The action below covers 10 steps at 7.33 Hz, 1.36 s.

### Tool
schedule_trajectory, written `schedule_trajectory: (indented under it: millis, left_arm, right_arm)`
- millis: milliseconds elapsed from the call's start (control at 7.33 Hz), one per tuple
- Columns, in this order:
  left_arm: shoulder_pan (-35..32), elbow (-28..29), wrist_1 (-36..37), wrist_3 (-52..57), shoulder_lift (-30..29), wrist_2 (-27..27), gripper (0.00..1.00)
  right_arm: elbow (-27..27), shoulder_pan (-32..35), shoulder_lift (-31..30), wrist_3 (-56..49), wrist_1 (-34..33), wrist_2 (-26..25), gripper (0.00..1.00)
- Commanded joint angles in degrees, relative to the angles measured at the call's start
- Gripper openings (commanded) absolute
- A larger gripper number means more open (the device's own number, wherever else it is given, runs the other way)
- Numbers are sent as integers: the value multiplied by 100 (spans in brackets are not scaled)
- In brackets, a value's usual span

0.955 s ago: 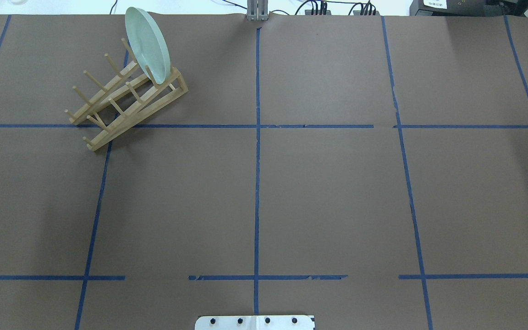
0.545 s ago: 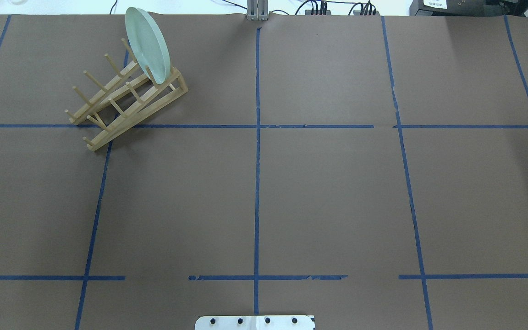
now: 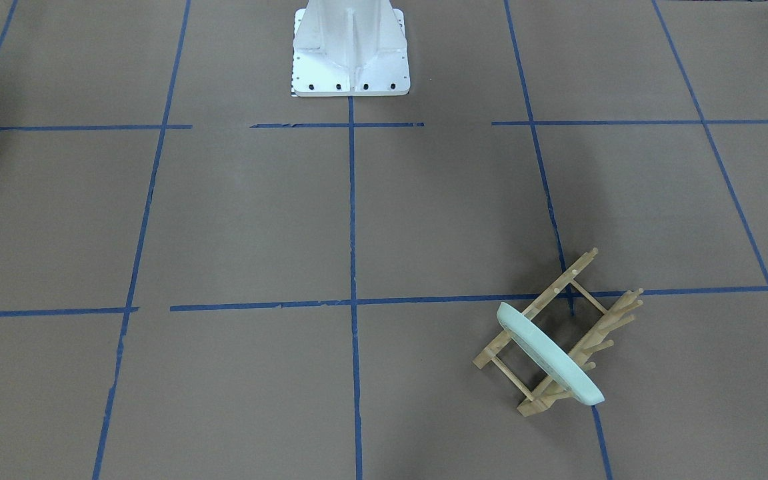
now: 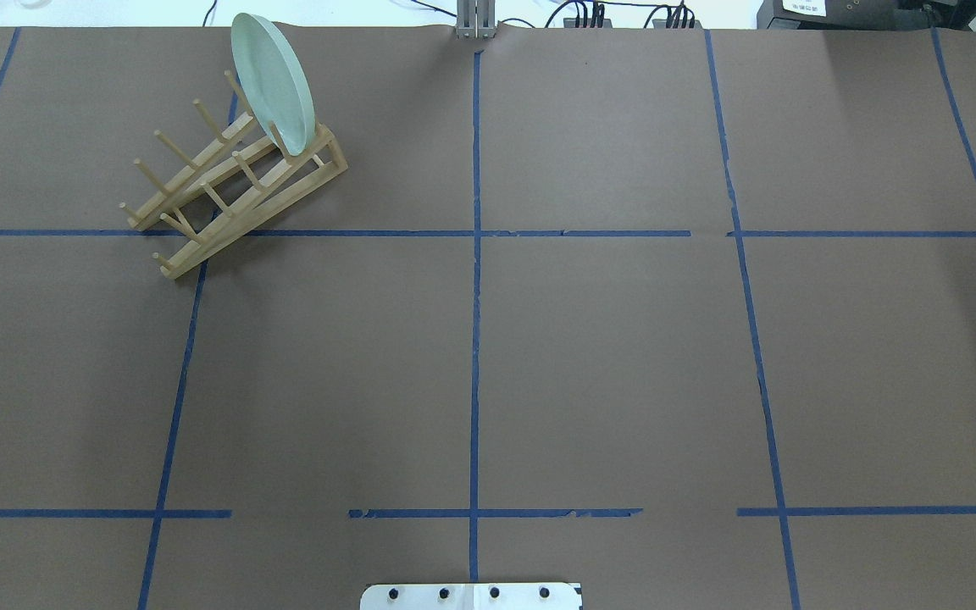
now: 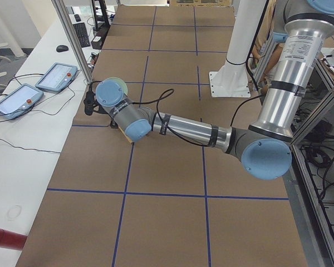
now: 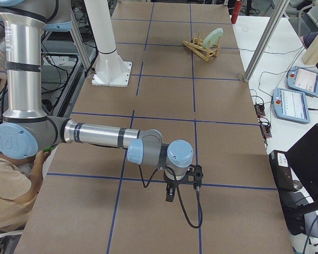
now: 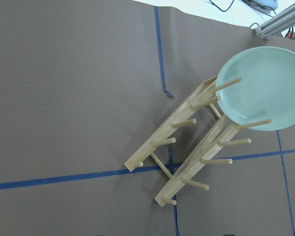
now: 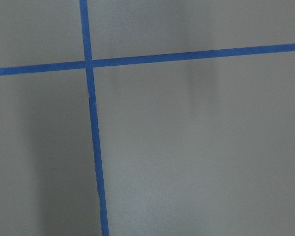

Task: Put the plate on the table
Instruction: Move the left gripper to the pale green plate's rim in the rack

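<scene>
The plate (image 7: pixel 263 88) is standing on edge in the rack (image 7: pixel 187 147), lying toward two o'clock from the nearer left fingers (image 5: pixel 89 104), which are open and empty.

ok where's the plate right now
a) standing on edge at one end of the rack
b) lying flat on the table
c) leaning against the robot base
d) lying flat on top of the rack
a: the plate stands on edge at one end of the rack, off the table.
</scene>
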Motion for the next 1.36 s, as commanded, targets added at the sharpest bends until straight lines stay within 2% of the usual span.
schedule_trajectory:
  millis: [0,136,273,409,545,682,955,1227]
  left_arm:
    - [1105,192,-1760,-1842,-109,1617,100]
    - [1233,420,-2396,-2976,-344,1832,100]
    - [1496,439,-2759,-4475,-590,2374,100]
    - [1872,405,-2893,-5587,-810,3162,100]
    - [2250,387,-2912,-6015,-1003,3884,100]
    - [2663,465,-2877,-6037,-1144,4456,100]
    - [2817,685,-2580,-5480,-1330,4515,98]
    - [2799,659,-1894,-5080,-1488,4506,98]
  right_arm:
    - [3,0,1,0,0,0,100]
    - [3,0,1,0,0,0,100]
    - [3,0,1,0,0,0,100]
    - [3,0,1,0,0,0,100]
    - [3,0,1,0,0,0,100]
    - [3,0,1,0,0,0,100]
    - [3,0,1,0,0,0,100]
    - [3,0,1,0,0,0,100]
